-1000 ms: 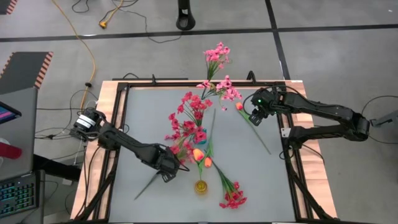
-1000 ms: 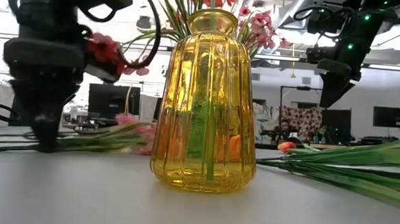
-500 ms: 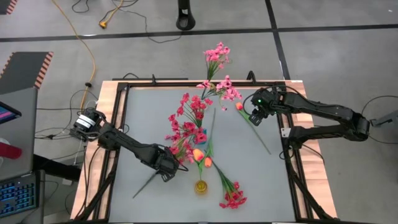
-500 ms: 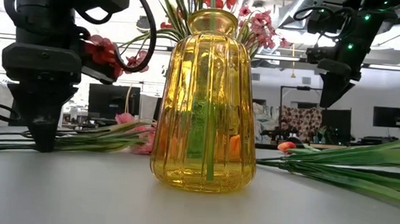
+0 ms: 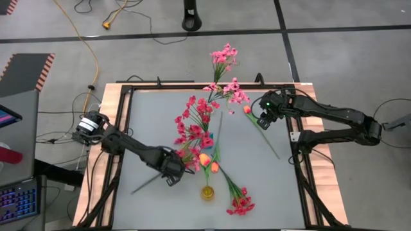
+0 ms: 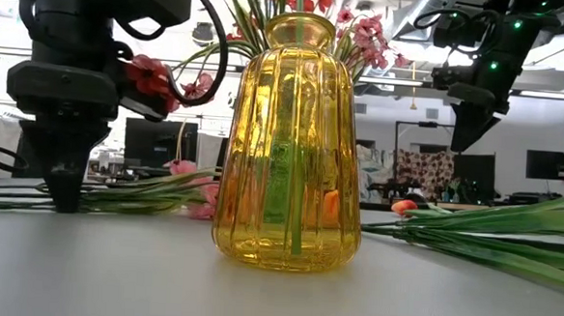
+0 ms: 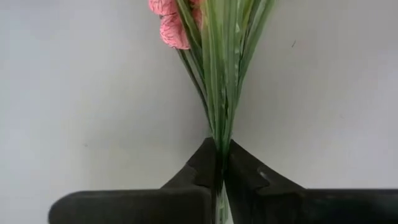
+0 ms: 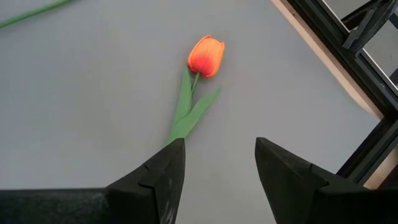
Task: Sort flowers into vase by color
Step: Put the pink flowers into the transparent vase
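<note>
My left gripper (image 5: 172, 174) stands over the near left of the table, shut on a green-stemmed spray with deep-pink blossoms (image 5: 187, 154). The spray's bare stem end (image 5: 135, 190) points toward the near left corner. A yellow ribbed glass vase (image 6: 290, 149) stands at the table's near edge, with two orange buds (image 5: 204, 158) just beyond it. My right gripper (image 5: 261, 120) hangs open at the far right, above an orange tulip bud (image 8: 205, 56) that lies flat on its stem and leaves. My left gripper pinches the spray's bunched green stems (image 7: 219, 140) between its two fingers, a little below the blossoms. The fingers (image 6: 66, 190) point straight down from above and lie across the stems. The spray lies low along the table, blossoms toward the vase.
Red sprays rise around a small blue vase (image 5: 207, 138) mid-table. Light-pink sprays (image 5: 228, 91) lie at the far edge, one (image 5: 223, 58) beyond the black frame (image 5: 128, 90). A red spray (image 5: 241, 205) lies right of the yellow vase. Bare grey tabletop shows at left and near right.
My left gripper has shut on the spray's stems. The bare stem end has swung a little toward the table's far left, while the blossoms have stayed roughly in place.
</note>
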